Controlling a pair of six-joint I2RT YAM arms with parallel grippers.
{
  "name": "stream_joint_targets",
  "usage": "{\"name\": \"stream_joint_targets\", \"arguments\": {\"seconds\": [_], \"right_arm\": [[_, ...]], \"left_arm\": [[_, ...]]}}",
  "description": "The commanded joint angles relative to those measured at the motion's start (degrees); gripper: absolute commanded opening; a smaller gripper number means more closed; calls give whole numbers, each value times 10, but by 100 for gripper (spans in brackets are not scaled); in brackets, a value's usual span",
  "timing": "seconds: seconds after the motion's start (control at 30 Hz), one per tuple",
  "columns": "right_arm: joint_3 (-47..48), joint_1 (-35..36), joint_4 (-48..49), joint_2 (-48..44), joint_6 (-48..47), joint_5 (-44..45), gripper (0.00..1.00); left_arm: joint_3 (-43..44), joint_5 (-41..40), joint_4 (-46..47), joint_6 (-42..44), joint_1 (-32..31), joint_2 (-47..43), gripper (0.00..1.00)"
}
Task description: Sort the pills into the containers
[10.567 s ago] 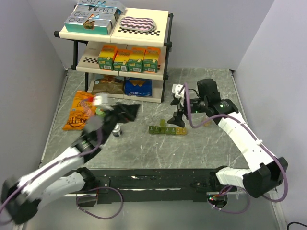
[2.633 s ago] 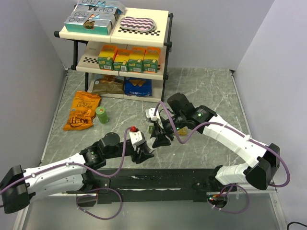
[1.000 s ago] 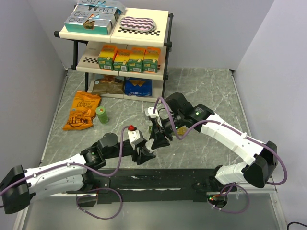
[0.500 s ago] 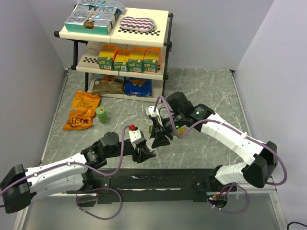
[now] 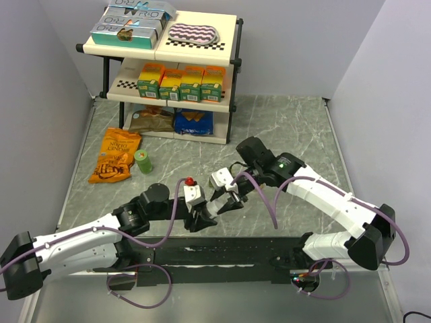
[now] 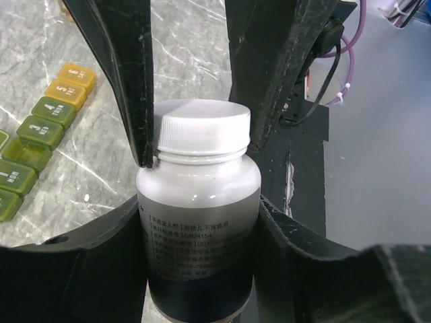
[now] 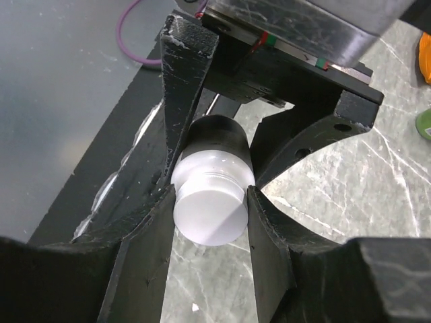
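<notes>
- The grey marble-patterned table (image 5: 303,134) carries the job, and both arms meet low over its near edge, just ahead of their bases.
- The left gripper (image 6: 200,225) is clamped on the body of a translucent white plastic pill bottle (image 6: 199,195), held up off the table.
- The right gripper (image 7: 210,210) has its two black fingers pressed against either side of the bottle's round white screw cap (image 6: 202,131).
- The containers (image 6: 35,138), a long strip of small translucent boxes shading from olive green to yellow, lie on the table to one side of the bottle. They are apart from both grippers, and all but one of their lids appear to be down.
- Step in hand, as I judge it: opening the bottle. The cap is on and no loose pill shows.
- The next move calls for the right wrist to twist the cap loose while the left holds the body against turning, then lift it straight off.
</notes>
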Motion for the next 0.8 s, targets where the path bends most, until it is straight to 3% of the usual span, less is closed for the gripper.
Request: {"name": "stream_joint_targets", "arguments": {"seconds": [0.0, 0.13, 0.23, 0.5, 0.77], "right_arm": [[19, -4, -41, -4, -17, -16, 23], [19, -17, -32, -16, 53, -33, 70], [26, -39, -11, -28, 112, -43, 81], [28, -44, 47, 0, 336, 6, 82], [33, -34, 70, 49, 393, 25, 81]], "left_arm": [[27, 12, -13, 6, 5, 6, 1], [29, 6, -15, 6, 6, 9, 1], [32, 1, -21, 5, 6, 11, 1], [25, -57, -2, -20, 5, -1, 1], [18, -92, 25, -32, 5, 2, 1]]}}
